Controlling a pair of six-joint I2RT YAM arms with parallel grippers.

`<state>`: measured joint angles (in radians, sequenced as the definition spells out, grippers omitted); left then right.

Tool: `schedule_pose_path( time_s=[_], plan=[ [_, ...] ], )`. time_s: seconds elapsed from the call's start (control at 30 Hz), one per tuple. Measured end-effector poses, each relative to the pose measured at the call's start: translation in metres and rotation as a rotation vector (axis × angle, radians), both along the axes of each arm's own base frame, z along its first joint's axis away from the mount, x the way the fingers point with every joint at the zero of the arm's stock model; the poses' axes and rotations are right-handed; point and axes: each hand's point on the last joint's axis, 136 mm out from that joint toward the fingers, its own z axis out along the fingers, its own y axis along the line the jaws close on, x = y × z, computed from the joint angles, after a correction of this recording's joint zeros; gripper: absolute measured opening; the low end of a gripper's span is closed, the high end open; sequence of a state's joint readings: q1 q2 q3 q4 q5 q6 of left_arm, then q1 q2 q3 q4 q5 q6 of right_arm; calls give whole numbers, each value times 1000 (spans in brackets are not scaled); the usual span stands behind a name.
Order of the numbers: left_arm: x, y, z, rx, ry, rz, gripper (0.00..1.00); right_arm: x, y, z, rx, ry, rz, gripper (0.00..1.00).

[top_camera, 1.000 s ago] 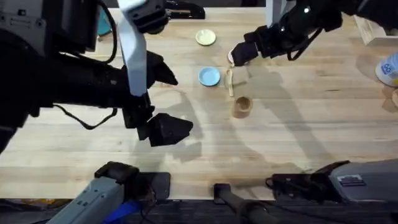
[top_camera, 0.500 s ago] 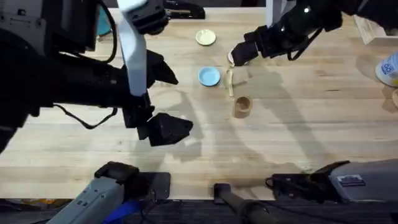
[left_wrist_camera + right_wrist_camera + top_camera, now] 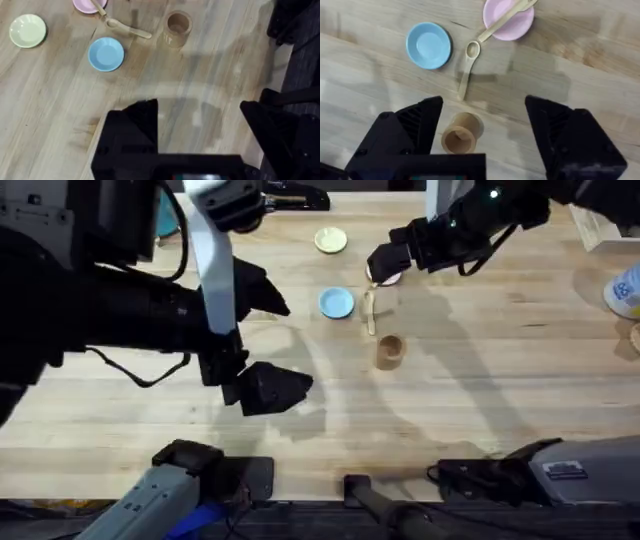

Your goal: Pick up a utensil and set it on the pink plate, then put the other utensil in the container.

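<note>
Fork (image 3: 506, 20) lies across pink plate (image 3: 512, 27) — beyond right hand (image 3: 485, 130), wide open, empty.

A robotics lab or test bench is suggested; a pale wooden tabletop (image 3: 480, 380) is seen, with two arm bases (image 3: 190, 470) clamped at its near edge and black cables (image 3: 130, 370) trailed across the left side; small toy-like dishes, a blue plate (image 3: 336, 303) and a pale yellow plate (image 3: 331, 241), are laid out as props; assorted clutter is seen at the far right edge.
</note>
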<state>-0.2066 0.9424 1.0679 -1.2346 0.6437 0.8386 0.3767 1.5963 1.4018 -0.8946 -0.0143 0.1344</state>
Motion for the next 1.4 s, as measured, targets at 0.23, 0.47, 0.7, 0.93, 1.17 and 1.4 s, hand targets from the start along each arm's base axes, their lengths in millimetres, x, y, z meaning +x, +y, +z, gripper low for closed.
schedule_pose_path(
  time_s=[0.23, 0.47, 0.7, 0.93, 1.17, 1.4],
  plan=[
    [-2, 0, -1, 3, 12, 0, 996, 5, 2, 2, 13, -17, -39, 997],
    [-2, 0, -1, 2, 12, 0, 996, 4, 21, -13, -27, 4, -9, 996],
    [-2, 0, -1, 3, 13, 0, 996, 12, 28, -35, -41, 62, -49, 996],
    [-2, 0, -1, 3, 12, 0, 995, 16, 30, -52, -50, 105, -83, 996],
    [-2, 0, -1, 2, 12, 0, 995, 14, 34, -69, -65, 145, -101, 996],
    [-2, 0, -1, 2, 12, 0, 995, 13, 34, -82, -78, 179, -118, 996]
  ],
)
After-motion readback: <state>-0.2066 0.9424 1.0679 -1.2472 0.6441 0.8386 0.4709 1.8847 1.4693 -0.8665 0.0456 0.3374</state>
